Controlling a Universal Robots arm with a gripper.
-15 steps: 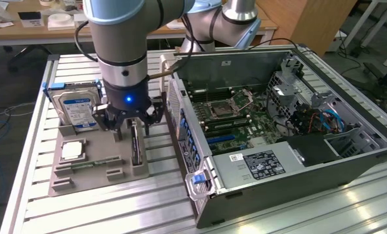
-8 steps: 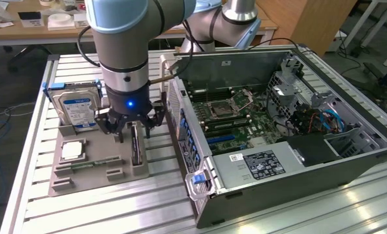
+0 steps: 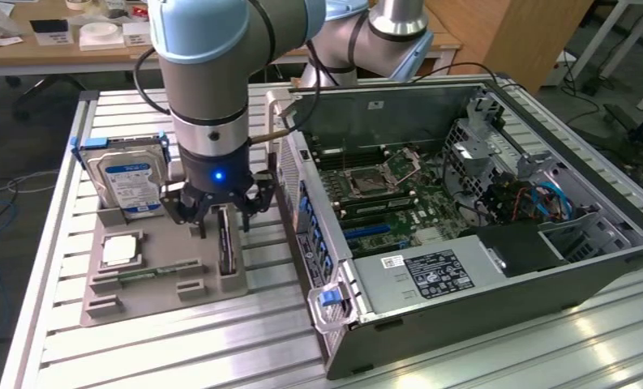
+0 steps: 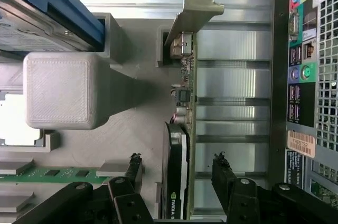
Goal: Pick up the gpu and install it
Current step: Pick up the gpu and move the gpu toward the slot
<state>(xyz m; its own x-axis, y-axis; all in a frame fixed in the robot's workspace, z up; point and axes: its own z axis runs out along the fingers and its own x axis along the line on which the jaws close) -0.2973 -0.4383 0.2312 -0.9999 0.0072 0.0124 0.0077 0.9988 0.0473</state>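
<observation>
Two black fingers (image 4: 223,167) of my gripper (image 3: 221,220) stand wide apart, one on each side of the gpu (image 4: 177,182); neither of them touches it, and I hold nothing. The gpu is a thin, flat black card; it stands on its long edge in a slot of the grey holder (image 3: 148,304), on the side of the holder nearest to the computer case (image 3: 580,267). At its far short end there is a narrow bracket (image 4: 193,10) of dull silver metal, bent at the tip; small chips sit along the green edge of the board.

The holder is matte grey plastic with fine printed lines on its surface; one square block (image 4: 60,92) of it, with rounded corners, rises just beside the card. A boxy hard drive (image 3: 126,178) with a blue and white label stands upright in the holder, towards the exterior view's left; a slim green memory stick (image 3: 153,271) lies flat in a groove, and a square silver processor (image 3: 119,250) lies near it.

The case lies open on the table (image 3: 169,356) of ribbed aluminium; its walls are dark sheet metal.
</observation>
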